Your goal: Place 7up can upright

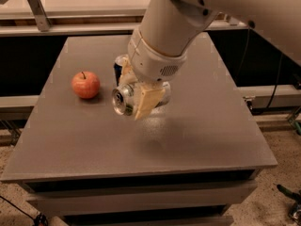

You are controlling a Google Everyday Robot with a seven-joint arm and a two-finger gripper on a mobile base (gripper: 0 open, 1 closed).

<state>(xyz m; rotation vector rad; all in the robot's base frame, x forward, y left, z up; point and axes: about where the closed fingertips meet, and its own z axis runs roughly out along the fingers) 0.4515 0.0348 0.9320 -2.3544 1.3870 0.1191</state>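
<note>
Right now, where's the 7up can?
In the camera view, the 7up can is held sideways in the gripper over the table, right of the apple, just before the blue can.

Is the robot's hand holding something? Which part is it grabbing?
Yes. The gripper is shut on the 7up can, its fingers clamped across the can's side. The can is sideways, held above the table.
</note>
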